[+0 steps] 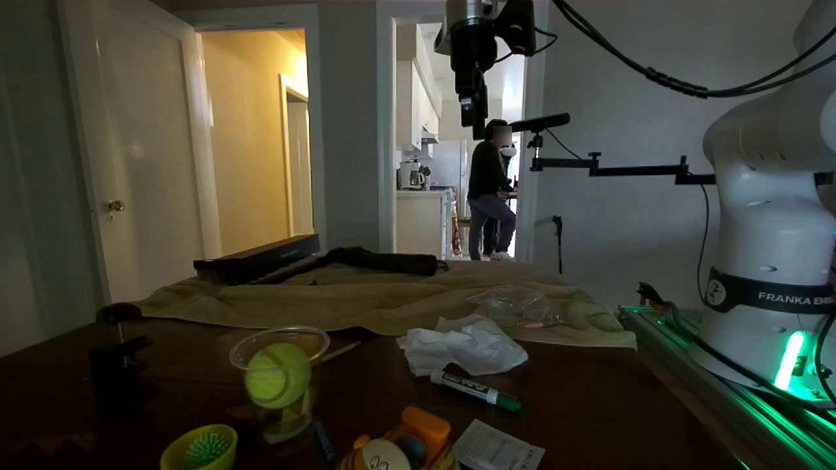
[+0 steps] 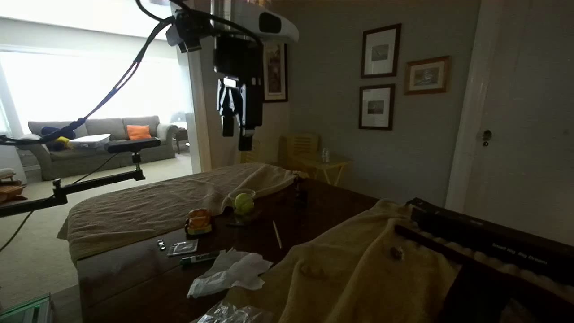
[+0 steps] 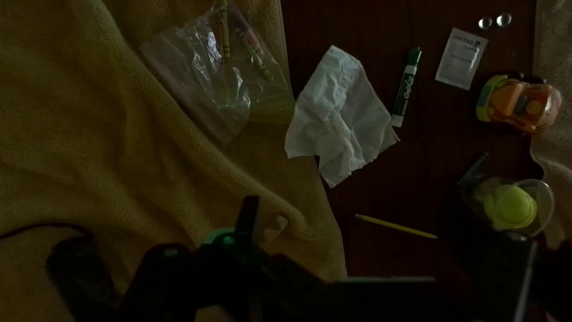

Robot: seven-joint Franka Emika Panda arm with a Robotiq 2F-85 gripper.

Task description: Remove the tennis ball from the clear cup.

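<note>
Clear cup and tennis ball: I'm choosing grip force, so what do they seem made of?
Clear cup: probably plastic, smooth and glossy; see-through walls, glinting rim. Tennis ball: likely felt-covered, matte; yellow-green surface with what looks like a curved seam, core hidden.

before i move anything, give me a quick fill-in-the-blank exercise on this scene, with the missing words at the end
The tennis ball sits ____ the clear cup, not beside it.
The hand hangs above the table, holding ____.
The cap of the marker is ____ in colour.
In an exterior view, the cushion on the grey sofa is ____ in colour.

Missing words: inside; nothing; green; orange.
</note>
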